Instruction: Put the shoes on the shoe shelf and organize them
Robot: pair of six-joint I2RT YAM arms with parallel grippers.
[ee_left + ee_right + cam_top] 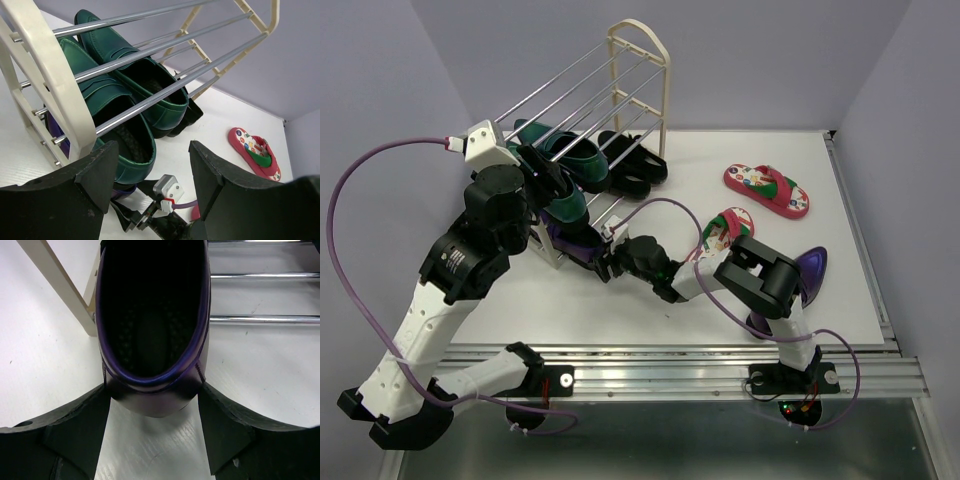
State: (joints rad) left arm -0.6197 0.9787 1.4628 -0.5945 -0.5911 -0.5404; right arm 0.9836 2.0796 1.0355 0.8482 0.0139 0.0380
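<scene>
The shoe shelf (640, 60) stands toward the far left corner of the worktop (620, 310) and is partly filled. A pair of green shoes (570, 160) sits on one of its tiers at the left end. A pair of black shoes (638, 165) sits beside them at the right end; which tier carries them is hard to tell. That makes two pairs put away.

A purple loafer (150, 400) is the shoe in hand. It lies low at the shelf's near left foot, toe pointing in over the bottom rods, heel toward the arm. The right gripper (153, 390) has a finger on each side of that heel and appears to press against both flanks, so I judge it to be pinching the loafer. Whether the shoe rests on the rods or on the worktop cannot be told.

The left gripper (152, 150) hangs by the shelf's left end frame with its fingers spread and nothing between them.

Three shoes are left. A second purple loafer (812, 268) lies near the right edge, partly hidden behind the right arm. A red flip-flop (767, 190) lies toward the far right, and the other flip-flop (725, 232) lies near the middle. By my reckoning the job is a little past halfway, with the upper tiers bare.
</scene>
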